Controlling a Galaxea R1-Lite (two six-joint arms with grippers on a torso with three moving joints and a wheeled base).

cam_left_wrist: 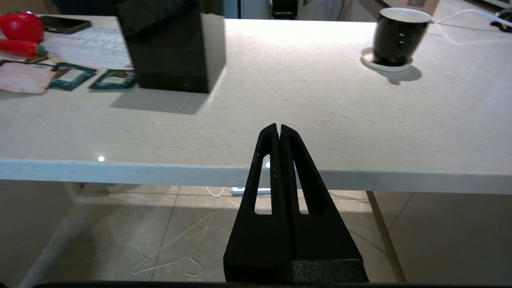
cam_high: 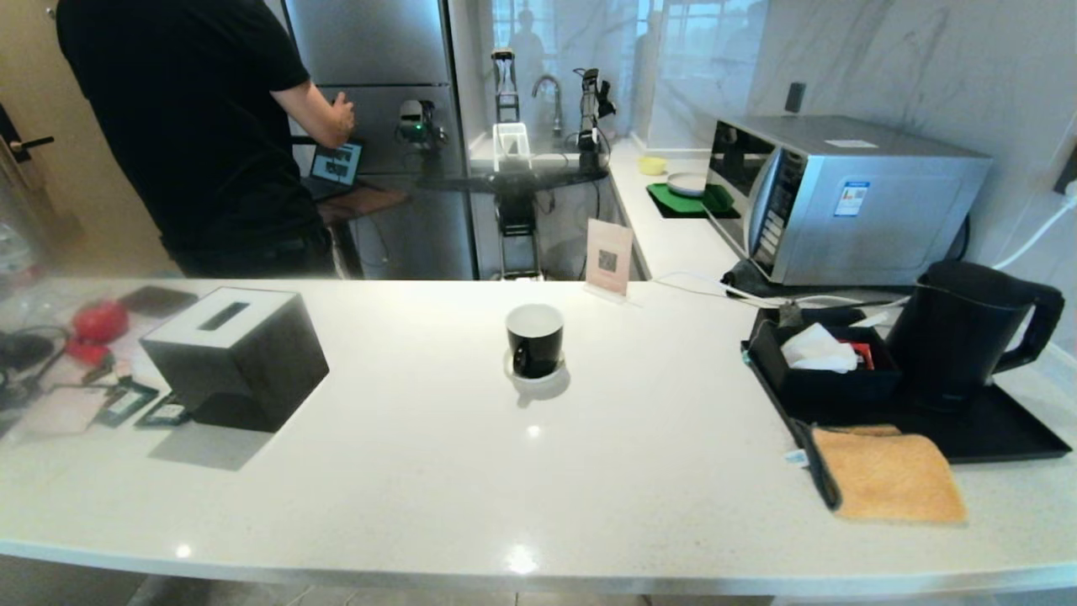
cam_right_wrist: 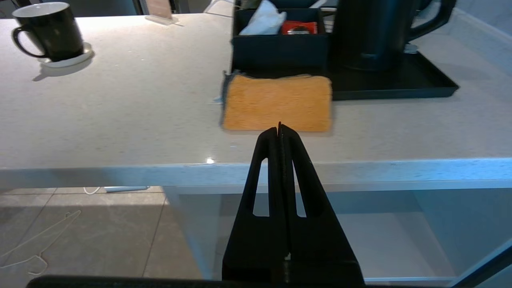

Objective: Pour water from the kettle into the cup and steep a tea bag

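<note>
Black glazed ceramic, white inside: the cup (cam_high: 535, 338) stands on its saucer (cam_high: 538, 378) at the centre of the head view, alone on the white tabletop (cam_high: 421, 471). The kettle (cam_high: 968, 330) stands at the right edge of that view, on a black tray (cam_high: 1001, 429), handle turned toward the frame's right. A black box (cam_high: 820, 370) holding white tissue sits just beside it on the same tray; an orange cloth (cam_high: 888, 473) lies at the tray's near corner. No tea bag on a string can be made out; dark green sachets (cam_high: 126, 402) lie at the left, near a black tissue box (cam_high: 236, 353).

Step in hand, by judgement: none begun. The kettle is on its tray and no water is visible in the cup.

Next move, by judgement: reach the right arm to the kettle handle, which calls for opening first.

Left end effector (cam_left_wrist: 279, 127): fingers pressed together, empty, short of the tabletop edge. Right end effector (cam_right_wrist: 279, 129): likewise closed, empty, facing the cloth.

A person (cam_high: 202, 126) stands at upper left, turned away.
</note>
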